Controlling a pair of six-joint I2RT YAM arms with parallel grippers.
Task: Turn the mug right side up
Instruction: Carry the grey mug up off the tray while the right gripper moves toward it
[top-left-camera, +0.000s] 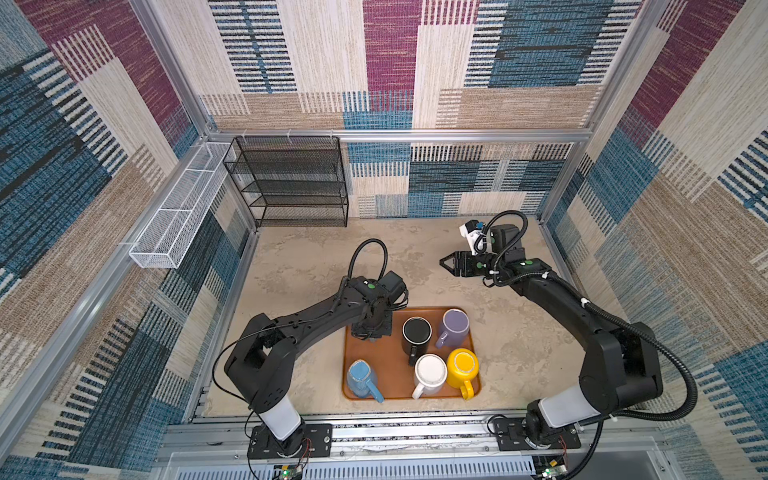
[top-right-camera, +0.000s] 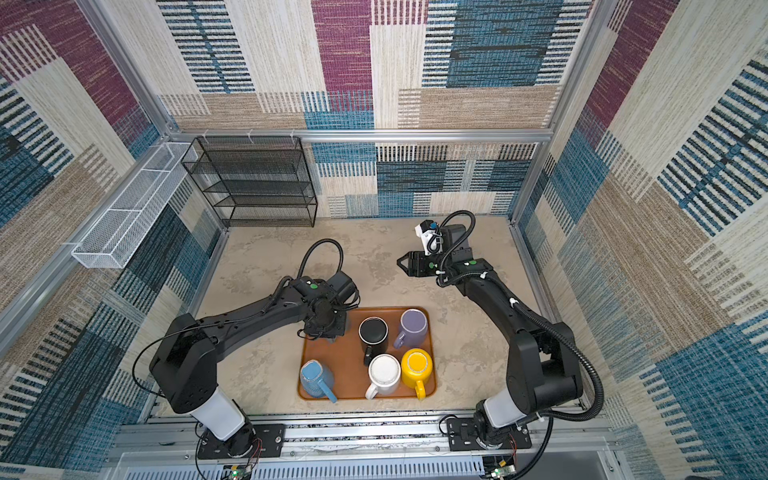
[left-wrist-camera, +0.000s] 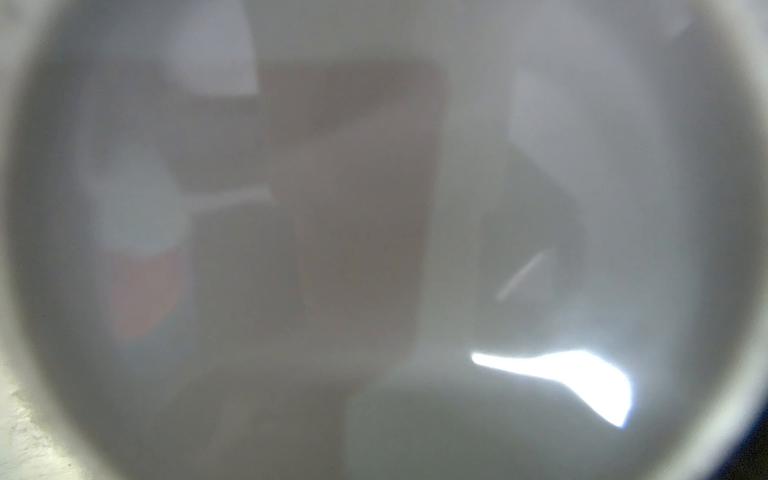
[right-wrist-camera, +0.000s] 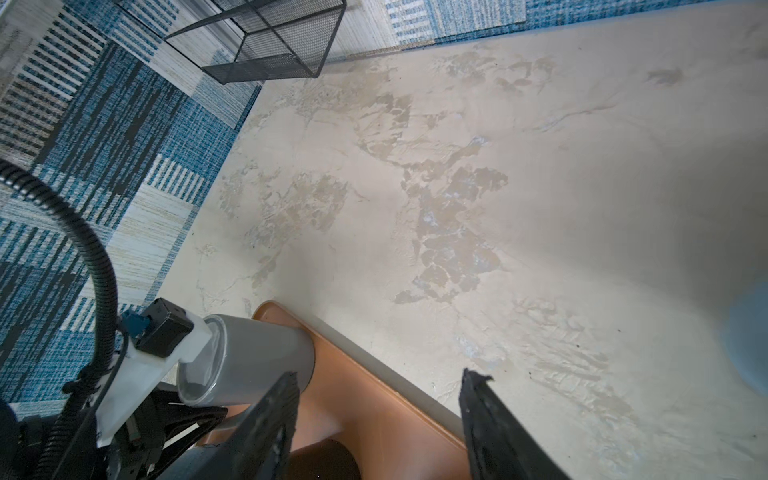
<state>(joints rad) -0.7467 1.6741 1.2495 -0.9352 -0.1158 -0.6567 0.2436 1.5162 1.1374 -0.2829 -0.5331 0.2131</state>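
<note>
At tray (top-left-camera: 388, 374) 11 o'clock corner, left gripper (top-left-camera: 370, 334) is clamped on grey mug (right-wrist-camera: 257, 357); mug is upside down, base toward the wrist cam. At tray's 1 o'clock, right gripper (right-wrist-camera: 380, 373) hangs over mottled beige tabletop (top-left-camera: 311, 257), jaws apart. Room: black mesh shelf (top-left-camera: 291, 178) at 11, white mesh basket (top-left-camera: 178, 208) at 9, woven patchwork walls (top-left-camera: 390, 62), aluminium frame (top-left-camera: 415, 135).

The worktop (top-left-camera: 519, 332) is a pale beige surface with darker mottled patches, walled in on three sides. A brown tray (top-left-camera: 392, 376) with rounded corners lies flat on it near the front edge, about midway across. A black wire-mesh rack (top-left-camera: 291, 183) stands in its back left corner, against the rear wall.
</note>
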